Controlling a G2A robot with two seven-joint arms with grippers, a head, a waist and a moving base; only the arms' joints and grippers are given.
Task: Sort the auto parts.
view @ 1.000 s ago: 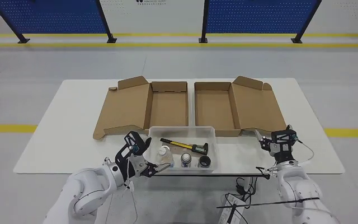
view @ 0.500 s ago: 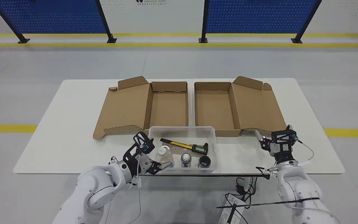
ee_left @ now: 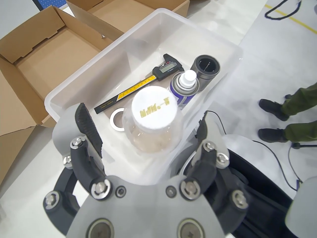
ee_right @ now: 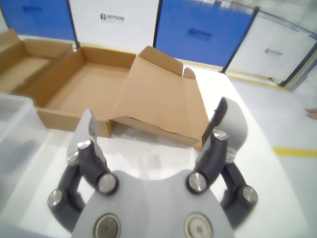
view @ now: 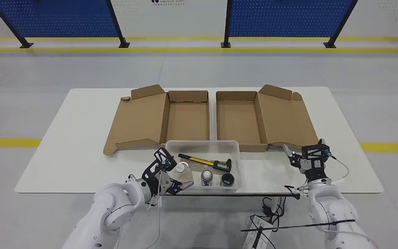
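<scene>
White-capped jar (ee_left: 154, 108) stands upright in the clear bin (ee_left: 173, 15) by its near wall, so I hold my left gripper (ee_left: 141, 116) spread wide over it, the right gripper (ee_right: 155, 108) open, well apart

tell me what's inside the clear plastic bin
A caliper, a spray can, a black cylinder, a metal ring and a white-capped bottle. The bottle covers the bin floor beneath it.

blurred yellow print on the bottle cap (ee_left: 154, 110), logos on wall panels (ee_right: 112, 18), scale on caliper (ee_left: 138, 86)
</scene>
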